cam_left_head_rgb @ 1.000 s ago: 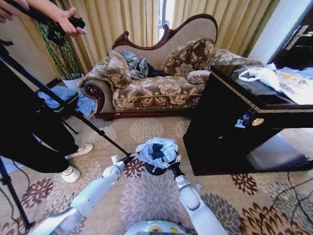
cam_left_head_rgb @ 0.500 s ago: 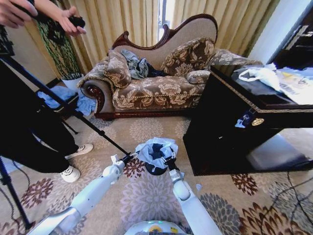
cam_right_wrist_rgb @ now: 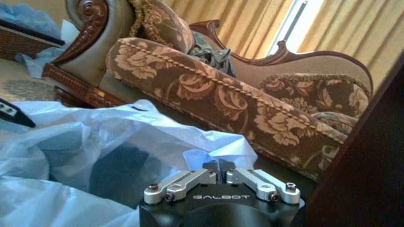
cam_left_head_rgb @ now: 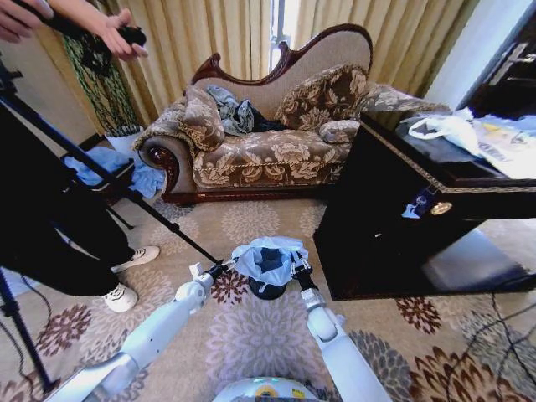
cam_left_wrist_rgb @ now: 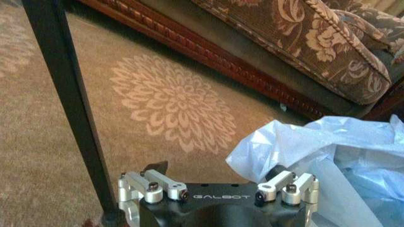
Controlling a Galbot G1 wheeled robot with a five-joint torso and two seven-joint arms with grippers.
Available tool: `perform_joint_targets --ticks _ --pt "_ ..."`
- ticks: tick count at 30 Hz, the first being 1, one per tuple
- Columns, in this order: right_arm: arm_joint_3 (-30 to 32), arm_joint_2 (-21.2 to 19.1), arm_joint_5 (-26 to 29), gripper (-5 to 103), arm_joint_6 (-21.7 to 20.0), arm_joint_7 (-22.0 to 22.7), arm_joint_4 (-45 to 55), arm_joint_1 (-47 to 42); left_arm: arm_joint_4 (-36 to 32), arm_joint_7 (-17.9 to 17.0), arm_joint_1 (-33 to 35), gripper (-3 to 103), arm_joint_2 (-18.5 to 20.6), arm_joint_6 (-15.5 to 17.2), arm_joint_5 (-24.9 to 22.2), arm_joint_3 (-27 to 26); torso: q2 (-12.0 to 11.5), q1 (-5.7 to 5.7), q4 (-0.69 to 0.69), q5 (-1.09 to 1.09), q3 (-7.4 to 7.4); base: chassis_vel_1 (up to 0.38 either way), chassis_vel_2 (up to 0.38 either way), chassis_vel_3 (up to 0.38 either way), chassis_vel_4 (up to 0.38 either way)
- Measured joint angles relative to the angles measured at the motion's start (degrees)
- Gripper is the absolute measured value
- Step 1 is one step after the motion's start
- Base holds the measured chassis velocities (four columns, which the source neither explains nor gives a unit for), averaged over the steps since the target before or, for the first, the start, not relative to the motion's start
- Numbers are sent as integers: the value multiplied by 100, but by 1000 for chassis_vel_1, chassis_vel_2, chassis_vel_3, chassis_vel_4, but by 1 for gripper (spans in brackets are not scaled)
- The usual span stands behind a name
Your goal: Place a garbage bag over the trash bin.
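Right end effector (cam_left_head_rgb: pixel 295 266) at the right side of the trash bin (cam_left_head_rgb: pixel 267 288), fingers pinched together on the edge of the garbage bag (cam_left_head_rgb: pixel 270 254); in the right wrist view (cam_right_wrist_rgb: pixel 218 171), links drawn together with pale plastic (cam_right_wrist_rgb: pixel 113 156) right at the fingertips. Left end effector (cam_left_head_rgb: pixel 213 271) just left of the bin, fingers spread apart (cam_left_wrist_rgb: pixel 218 182), touching the bag's edge (cam_left_wrist_rgb: pixel 328 156) on one side but gripping nothing. Bag draped over the bin's top, opening sagging inward. Bin standing on the floral carpet (cam_left_head_rgb: pixel 251 335), between both arms, near the dark cabinet (cam_left_head_rgb: pixel 402 218) on the right. Patterned sofa (cam_left_head_rgb: pixel 268 126) farther back. Tripod leg (cam_left_wrist_rgb: pixel 69 109) just left of the left end effector.
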Motion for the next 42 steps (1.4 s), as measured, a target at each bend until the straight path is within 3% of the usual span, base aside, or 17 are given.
perform_joint_targets --ticks 12,23,42 --pt "595 -114 -48 0 179 11 -283 -125 114 0 -36 98 -61 7 -7 39 0 0 0 1 0 0 0 0 0" --pt "632 -182 -35 0 197 -32 -154 -683 215 30 -44 98 -110 -2 -7 57 0 0 -1 0 0 0 0 0 0" --pt "883 264 -425 0 466 -72 -1260 -234 380 83 -2 98 -177 -29 39 28 0 0 0 0 0 0 0 0 0"
